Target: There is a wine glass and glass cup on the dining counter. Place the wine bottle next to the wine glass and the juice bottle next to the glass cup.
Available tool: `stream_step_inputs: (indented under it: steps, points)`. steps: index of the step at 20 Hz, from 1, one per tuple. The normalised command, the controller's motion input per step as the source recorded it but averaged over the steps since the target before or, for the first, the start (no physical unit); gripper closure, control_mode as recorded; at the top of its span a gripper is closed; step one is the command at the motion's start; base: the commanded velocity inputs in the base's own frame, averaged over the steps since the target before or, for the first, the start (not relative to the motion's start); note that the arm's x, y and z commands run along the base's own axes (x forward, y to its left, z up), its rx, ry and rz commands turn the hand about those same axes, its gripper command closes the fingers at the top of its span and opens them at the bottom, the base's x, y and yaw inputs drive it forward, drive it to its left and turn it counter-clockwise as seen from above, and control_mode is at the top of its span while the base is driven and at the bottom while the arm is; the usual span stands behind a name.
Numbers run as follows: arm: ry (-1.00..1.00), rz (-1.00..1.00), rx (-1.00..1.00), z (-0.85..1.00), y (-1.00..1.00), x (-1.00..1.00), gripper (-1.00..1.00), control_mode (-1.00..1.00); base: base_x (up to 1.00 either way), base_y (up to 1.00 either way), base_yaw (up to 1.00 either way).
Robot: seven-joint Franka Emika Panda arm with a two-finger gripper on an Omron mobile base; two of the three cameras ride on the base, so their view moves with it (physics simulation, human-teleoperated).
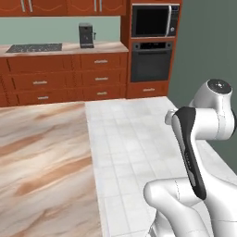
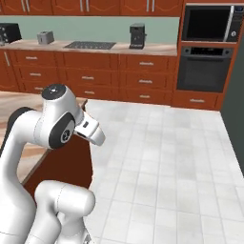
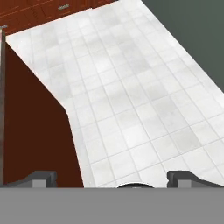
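Hand view: end effector (image 3: pixel 111 179) at frame bottom, fingers spread wide, nothing between; white tiled floor (image 3: pixel 131 87) above; dining surface's red-brown base (image 3: pixel 30 131) at left.

Dining counter (image 1: pixel 41 166): pink-beige veined marble top, fills lower left of left base view; its red-brown end panel shows in hand view, standing on white tiled floor (image 1: pixel 134 139). Back counter (image 1: pixel 65 47) along far wall, marble top over red-brown drawers. On it: dark cooktop (image 1: pixel 34 47) set flat into top, dark coffee machine (image 1: pixel 86 35) upright just right of cooktop. In right base view, toaster (image 2: pixel 45 37) sits left of cooktop, w/ a dark appliance (image 2: pixel 9 32) at far left end.
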Motion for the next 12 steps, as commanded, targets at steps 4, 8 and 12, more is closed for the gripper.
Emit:
stream_step_inputs:
  steps: [4, 8, 12]
  points:
    - [0.0, 0.0, 0.0, 0.0, 0.0, 0.0, -1.0, 1.0, 0.86, -0.34, 0.03]
    - [0.0, 0.0, 0.0, 0.0, 0.0, 0.0, -1.0, 1.0, 0.85, -0.34, 0.04]
    - [0.0, 0.0, 0.0, 0.0, 0.0, 0.0, -1.0, 1.0, 0.81, -0.33, 0.04]
